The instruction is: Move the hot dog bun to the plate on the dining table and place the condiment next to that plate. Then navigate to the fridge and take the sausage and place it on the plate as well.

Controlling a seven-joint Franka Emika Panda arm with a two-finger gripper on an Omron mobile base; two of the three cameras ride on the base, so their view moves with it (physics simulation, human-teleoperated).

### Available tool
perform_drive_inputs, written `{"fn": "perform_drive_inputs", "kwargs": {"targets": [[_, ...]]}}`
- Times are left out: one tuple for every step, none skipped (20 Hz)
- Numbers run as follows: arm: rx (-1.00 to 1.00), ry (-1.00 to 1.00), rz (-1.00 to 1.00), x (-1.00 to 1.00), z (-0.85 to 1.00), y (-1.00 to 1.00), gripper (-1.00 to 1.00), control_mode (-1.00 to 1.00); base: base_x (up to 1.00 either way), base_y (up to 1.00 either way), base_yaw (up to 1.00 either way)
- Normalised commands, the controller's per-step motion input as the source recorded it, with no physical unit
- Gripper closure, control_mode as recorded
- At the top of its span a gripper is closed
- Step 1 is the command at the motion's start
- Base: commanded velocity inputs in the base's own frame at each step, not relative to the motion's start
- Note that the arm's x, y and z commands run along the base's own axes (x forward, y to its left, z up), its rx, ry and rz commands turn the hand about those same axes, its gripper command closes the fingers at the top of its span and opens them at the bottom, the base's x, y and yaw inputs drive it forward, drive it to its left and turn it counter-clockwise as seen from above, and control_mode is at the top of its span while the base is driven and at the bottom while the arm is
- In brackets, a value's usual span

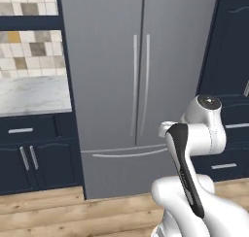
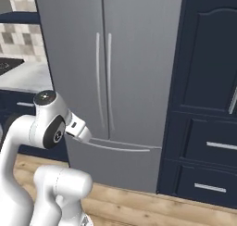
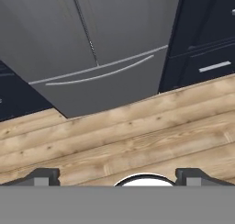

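Parked facing the fridge [image 1: 141, 85], doors shut — sausage presumably inside. Gripper [image 3: 117, 177] spread wide, empty, aimed floorward — ready for the handles [image 1: 140, 85].

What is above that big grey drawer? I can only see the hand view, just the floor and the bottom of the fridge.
Observer: The fridge has two tall grey doors up there, both shut, with two long handles side by side in the middle.
Operator: What is on the left of it?
Observer: A marble counter over navy cabinets, with a tiled wall behind it.
Operator: And above the blue drawers on the right?
Observer: A tall navy cabinet door, also shut.
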Motion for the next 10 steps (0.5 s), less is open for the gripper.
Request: {"fn": "perform_drive_inputs", "kwargs": {"targets": [[0.00,0.00,0.00,0.00,0.00,0.00,-1.00,1.00,0.00,0.00,-0.05],[0.00,0.00,0.00,0.00,0.00,0.00,-1.00,1.00,0.06,0.00,-0.04],[0.00,0.00,0.00,0.00,0.00,0.00,-1.00,1.00,0.46,0.00,0.00],[0.00,0.00,0.00,0.00,0.00,0.00,-1.00,1.00,0.49,0.00,0.00],[0.00,0.00,0.00,0.00,0.00,0.00,-1.00,1.00,0.57,0.00,0.00],[0.00,0.00,0.00,0.00,0.00,0.00,-1.00,1.00,0.44,0.00,0.00],[0.00,0.00,0.00,0.00,0.00,0.00,-1.00,1.00,0.38,0.00,0.00],[0.00,0.00,0.00,0.00,0.00,0.00,-1.00,1.00,0.46,0.00,0.00],[0.00,0.00,0.00,0.00,0.00,0.00,-1.00,1.00,0.26,0.00,0.00],[0.00,0.00,0.00,0.00,0.00,0.00,-1.00,1.00,0.09,0.00,0.00]]}}
